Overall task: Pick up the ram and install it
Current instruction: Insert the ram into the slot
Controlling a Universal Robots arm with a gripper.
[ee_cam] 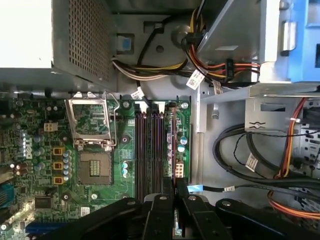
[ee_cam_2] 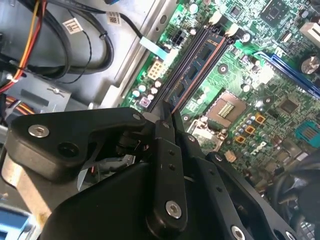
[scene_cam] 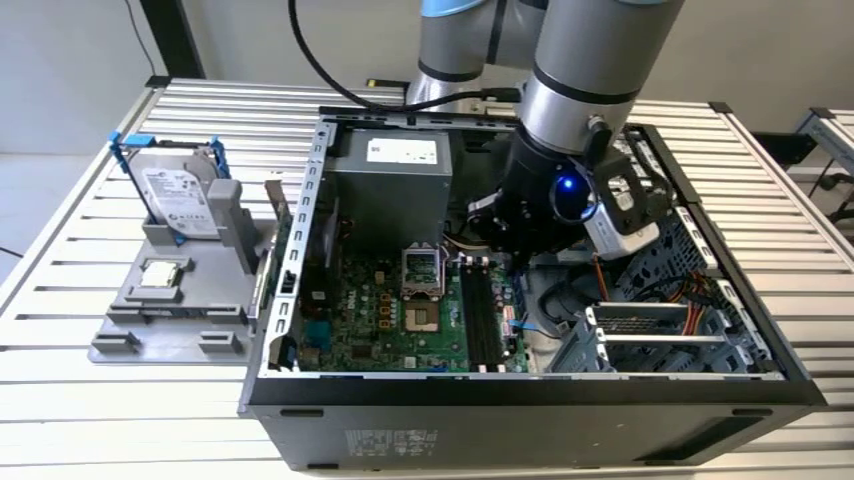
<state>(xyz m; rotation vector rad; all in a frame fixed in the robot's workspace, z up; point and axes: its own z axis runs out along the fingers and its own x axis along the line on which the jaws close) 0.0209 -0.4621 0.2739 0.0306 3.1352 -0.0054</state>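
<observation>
- Second wrist view: the fingers (ee_cam_2: 164, 150) are drawn together on the near end of the ram (ee_cam_2: 196, 70), with hardly any gap between them.
- The ram hangs on its edge from the fingers above the motherboard (ee_cam_2: 227, 67), just beside the slots (ee_cam: 142, 150).
- By my judgement the step in hand is the lining up; it calls for bringing the ram straight over its slot.
- Around them is the open computer case (scene_cam: 534, 420), on the table (scene_cam: 80, 420).
</observation>
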